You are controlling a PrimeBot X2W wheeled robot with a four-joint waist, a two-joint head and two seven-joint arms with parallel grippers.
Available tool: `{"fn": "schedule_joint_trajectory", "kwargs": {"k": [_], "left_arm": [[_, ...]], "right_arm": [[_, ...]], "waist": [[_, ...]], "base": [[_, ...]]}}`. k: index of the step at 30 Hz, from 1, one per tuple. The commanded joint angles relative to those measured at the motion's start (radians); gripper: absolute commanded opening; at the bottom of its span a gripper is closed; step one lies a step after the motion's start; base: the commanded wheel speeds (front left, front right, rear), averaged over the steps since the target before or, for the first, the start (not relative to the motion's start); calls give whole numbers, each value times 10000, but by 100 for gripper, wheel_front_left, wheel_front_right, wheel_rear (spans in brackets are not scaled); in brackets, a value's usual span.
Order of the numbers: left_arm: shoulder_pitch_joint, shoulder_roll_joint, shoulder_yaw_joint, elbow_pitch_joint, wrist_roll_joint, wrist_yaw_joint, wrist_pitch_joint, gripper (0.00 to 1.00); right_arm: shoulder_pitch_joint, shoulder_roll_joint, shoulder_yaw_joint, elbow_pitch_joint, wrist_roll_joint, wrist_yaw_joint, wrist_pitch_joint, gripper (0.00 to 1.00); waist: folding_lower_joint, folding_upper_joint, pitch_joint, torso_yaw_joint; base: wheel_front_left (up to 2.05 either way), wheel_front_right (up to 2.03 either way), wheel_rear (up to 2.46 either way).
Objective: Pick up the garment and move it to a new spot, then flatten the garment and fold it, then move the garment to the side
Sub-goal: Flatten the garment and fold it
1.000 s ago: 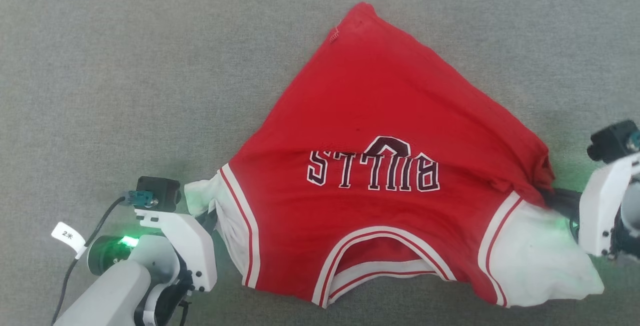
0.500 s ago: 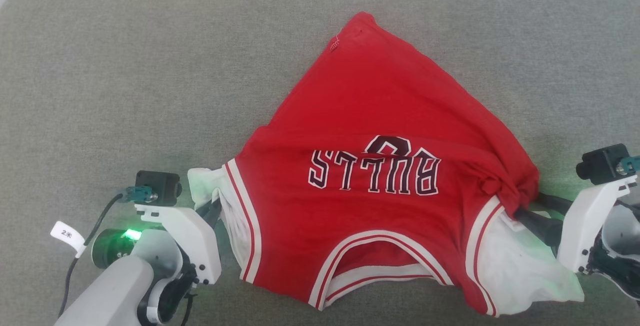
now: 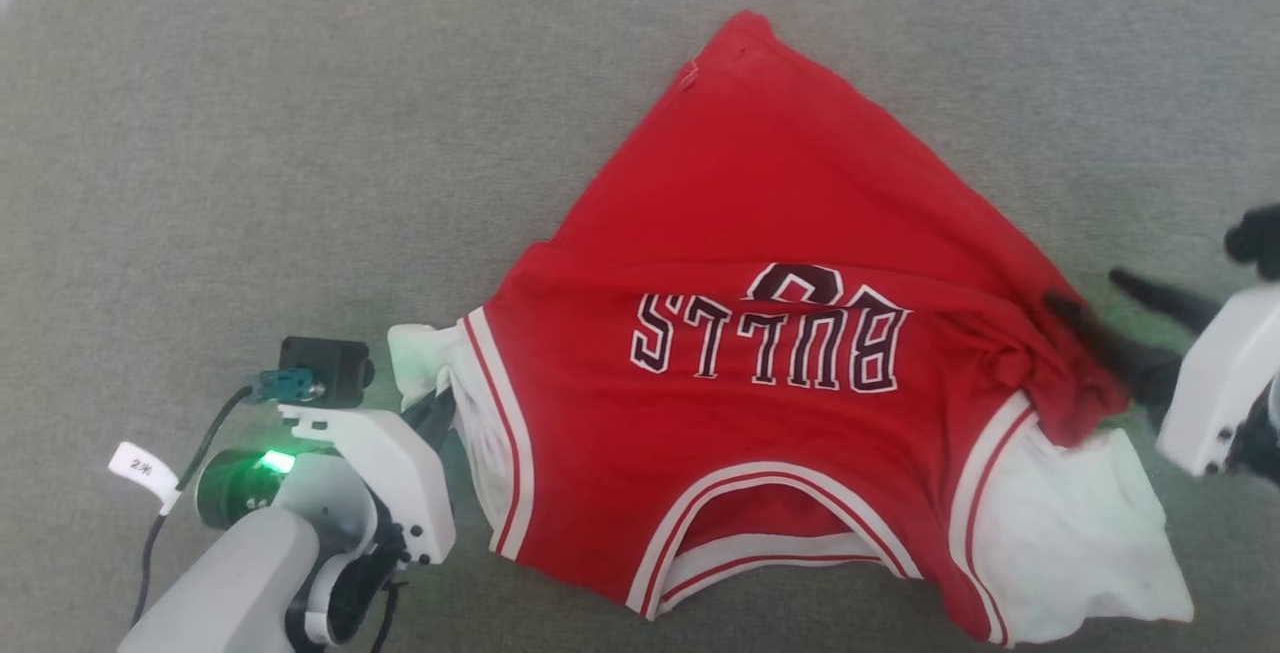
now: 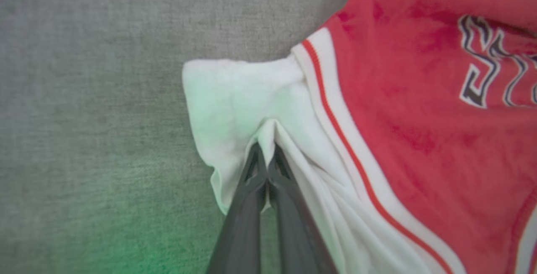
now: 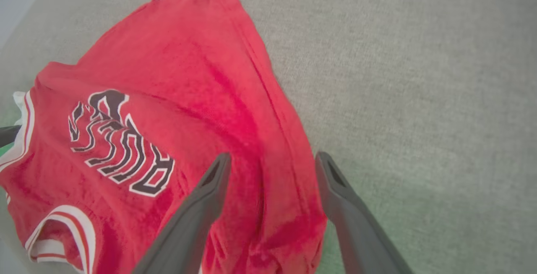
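My right gripper [image 5: 272, 156] lets go of the jersey [image 3: 760, 233]

Its fingers have just sprung wide and now straddle the red edge they had pinched. My left gripper [image 4: 265, 150] stays clamped on the white sleeve [image 4: 235, 97]. The jersey lies rumpled on the grey cushion [image 3: 250, 133]. I judge it moved, with flattening next.

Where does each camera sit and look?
Head view: up on the head, looking down at the jersey on grey fabric; left claw and right claw show.
Left wrist view: along the shut left claw pinching the white sleeve.
Right wrist view: along the open right claw, over red cloth.
All share the jersey's lettering.
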State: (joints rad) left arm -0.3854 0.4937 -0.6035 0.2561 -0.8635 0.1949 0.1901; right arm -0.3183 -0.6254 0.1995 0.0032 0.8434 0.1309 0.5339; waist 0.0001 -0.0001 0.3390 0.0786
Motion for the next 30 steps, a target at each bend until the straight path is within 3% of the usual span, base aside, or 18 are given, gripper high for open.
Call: {"fn": "schedule_joint_trajectory", "kwargs": {"k": [1,6,12,18,30], "left_arm": [[-76,-191,-125,170,53,-7,4,0],[-417,-481,-350,253,196,-163,-17,0],[-918,-1038,-717,560,394,-465,-104,0],[-1337,-1623,-1084,1018,461,-815,-201,0],[-2022,-2808,-1594,2466,498,-1645,-736,0]], "right_arm": [[-276,132,-122,-182,-144,-2,172,100],[-1251,323,-293,-193,-619,-4,687,100],[-2920,344,80,643,-822,-4,960,100],[-4341,178,813,1853,-889,-2,1052,100],[-6810,-172,3255,5102,-1061,-4,1650,100]], "waist": [[-1,1,63,134],[-1,1,223,630],[-1,1,493,1532],[-1,1,726,2424],[-1,1,1180,4102]], "base": [[0,0,0],[0,0,0],[0,0,0],[0,0,0],[0,0,0]]}}
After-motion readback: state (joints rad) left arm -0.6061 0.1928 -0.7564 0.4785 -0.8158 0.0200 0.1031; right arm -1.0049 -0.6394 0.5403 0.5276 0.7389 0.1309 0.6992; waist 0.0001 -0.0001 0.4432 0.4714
